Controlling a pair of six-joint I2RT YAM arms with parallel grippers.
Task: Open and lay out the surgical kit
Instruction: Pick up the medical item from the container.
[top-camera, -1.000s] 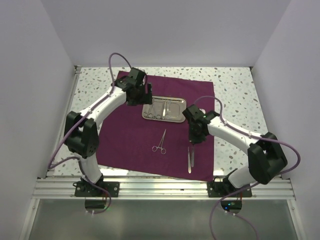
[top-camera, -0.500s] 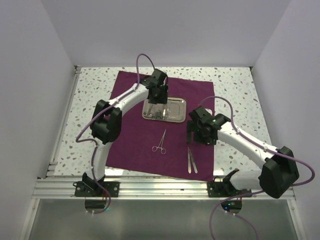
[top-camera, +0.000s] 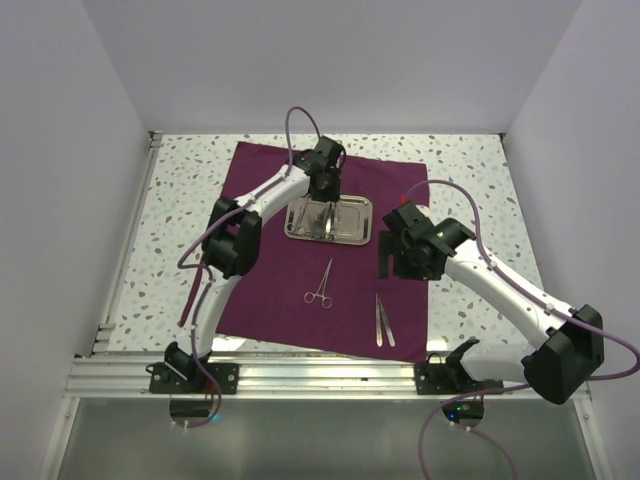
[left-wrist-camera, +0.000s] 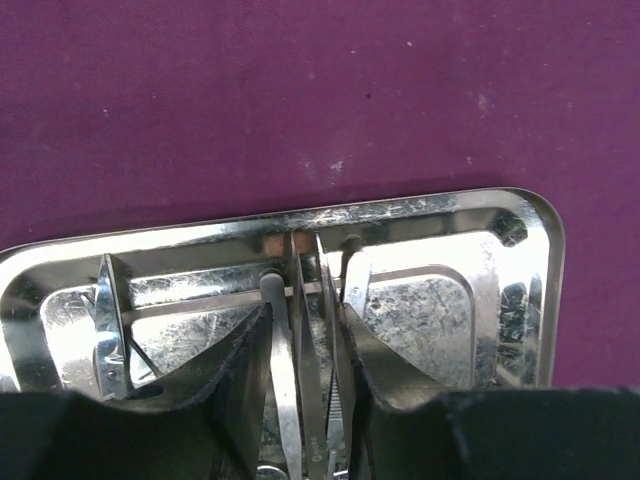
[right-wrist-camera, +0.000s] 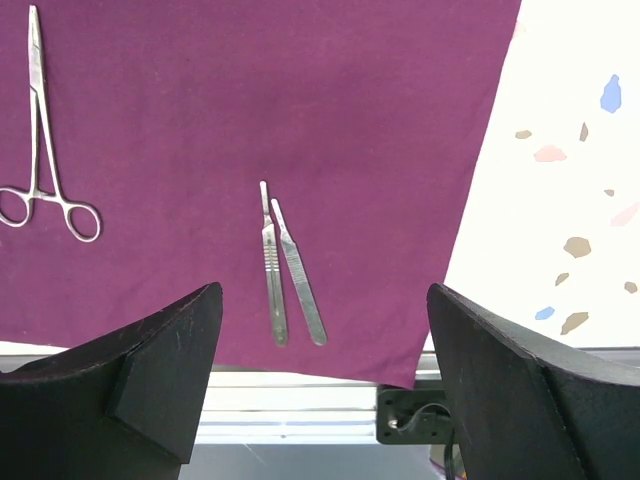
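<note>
Cloth (top-camera: 260, 285), dark purple, lies spread flat on the speckled table (top-camera: 180, 220). Nearest, right of centre: two slim silver handles (right-wrist-camera: 285, 265) lie side by side on it, far ends close together. Just left and slightly farther: ring-handled forceps (top-camera: 321, 283), rings toward the near edge. Right gripper (right-wrist-camera: 322, 300) hangs above the cloth's right part, fingers spread wide. Farther, centre: steel tray (left-wrist-camera: 520, 215) on the cloth. Left gripper (left-wrist-camera: 305, 310) reaches into it, fingers close together either side of thin instruments (left-wrist-camera: 300, 330); actual pinch cannot be told.

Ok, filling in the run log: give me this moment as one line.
left end effector: at tray, fingers flanking instruments | right end effector: open, above two slim tools | forceps: flat on cloth
</note>
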